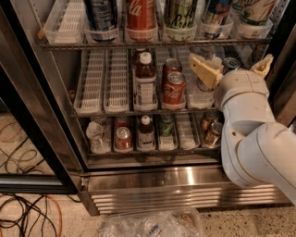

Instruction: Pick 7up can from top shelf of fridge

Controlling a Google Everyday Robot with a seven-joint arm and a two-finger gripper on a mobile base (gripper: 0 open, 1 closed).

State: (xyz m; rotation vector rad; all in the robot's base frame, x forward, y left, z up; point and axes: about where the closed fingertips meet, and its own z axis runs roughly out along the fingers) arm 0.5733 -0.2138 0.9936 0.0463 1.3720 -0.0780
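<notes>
The fridge (157, 183) stands with its glass door swung open. Across the top of the view runs the top shelf (69, 45), a wire rack with plastic lane trays. On it, from left to right, stand a blue can, a red Coca-Cola can (141, 16), a dark green-and-yellow can (180, 14), another can, and at the far right the pale 7up can (255, 10) with green lettering; only its lower part shows. My gripper (231, 62) hangs below that shelf on the right, level with the middle rack, open, with nothing between its yellowish fingers (205, 70).
The middle rack holds a brown bottle (145, 83), two Coca-Cola cans (173, 88) and a clear bottle. The bottom rack carries more cans and bottles. The dark door frame (32, 125) stands at left. Cables (27, 215) and a plastic bag (152, 224) lie on the floor.
</notes>
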